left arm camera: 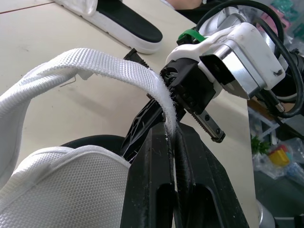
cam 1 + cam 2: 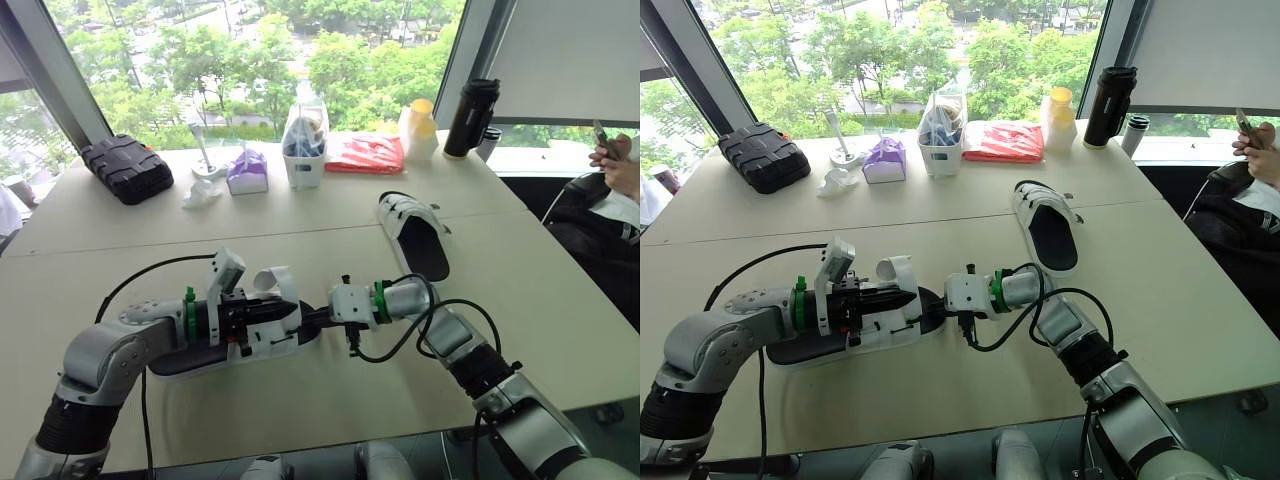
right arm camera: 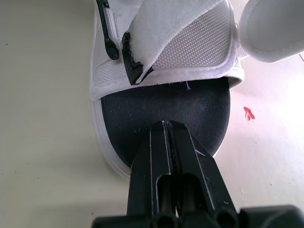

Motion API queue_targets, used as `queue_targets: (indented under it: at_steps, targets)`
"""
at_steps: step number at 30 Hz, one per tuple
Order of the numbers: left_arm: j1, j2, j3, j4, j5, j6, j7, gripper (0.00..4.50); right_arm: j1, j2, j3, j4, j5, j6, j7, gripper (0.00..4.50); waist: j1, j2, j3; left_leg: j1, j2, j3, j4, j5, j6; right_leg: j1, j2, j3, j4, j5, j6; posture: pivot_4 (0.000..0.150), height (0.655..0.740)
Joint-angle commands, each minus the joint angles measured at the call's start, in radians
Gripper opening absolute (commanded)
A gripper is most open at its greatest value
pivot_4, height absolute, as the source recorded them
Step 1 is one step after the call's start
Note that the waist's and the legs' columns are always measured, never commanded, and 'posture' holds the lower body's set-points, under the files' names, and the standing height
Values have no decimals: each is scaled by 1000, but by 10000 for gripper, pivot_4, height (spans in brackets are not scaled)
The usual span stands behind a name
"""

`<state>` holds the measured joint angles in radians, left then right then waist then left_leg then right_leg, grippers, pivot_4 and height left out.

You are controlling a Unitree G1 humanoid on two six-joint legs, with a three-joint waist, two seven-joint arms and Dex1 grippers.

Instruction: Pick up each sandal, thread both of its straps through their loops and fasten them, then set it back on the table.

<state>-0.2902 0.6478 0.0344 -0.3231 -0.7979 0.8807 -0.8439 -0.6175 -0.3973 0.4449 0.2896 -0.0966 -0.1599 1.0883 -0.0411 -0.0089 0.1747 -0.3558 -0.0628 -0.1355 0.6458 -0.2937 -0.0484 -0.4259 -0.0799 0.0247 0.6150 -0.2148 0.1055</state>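
Near sandal (image 2: 240, 345) is laid sole-down on the table (image 2: 120, 240) between the two grippers; the second sandal (image 2: 415, 235) is seen farther back toward the right, well apart from it. The left gripper (image 1: 171, 135) is clamped on a white strap (image 1: 95, 61) of the near sandal, which is held arched above the black footbed (image 3: 166, 107). The right gripper (image 3: 167, 124) is seen with fingers pressed together and nothing between them, tips at the sandal's open end just over the footbed; contact cannot be told.
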Motion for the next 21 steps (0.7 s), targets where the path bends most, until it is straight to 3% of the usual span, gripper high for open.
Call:
queue_targets:
  at_steps: [1,6,21]
  targets:
    - [-16,4,52,-22,-40,7,3,1874,0,2,8,8,-18,5,-3,0,0,0,0,0,0,0,0,0,0,0,0,0,0,0,0,1500,7400]
    - [-21,19,97,-18,-111,58,-3,1874,-1,2,9,10,-17,3,-2,0,0,0,0,0,0,0,0,0,0,0,0,0,0,0,0,1500,7400]
    - [29,34,111,28,-122,56,-35,1874,4,-1,10,0,-16,8,2,0,0,0,0,0,0,0,0,0,0,0,0,0,0,0,0,1500,7400]
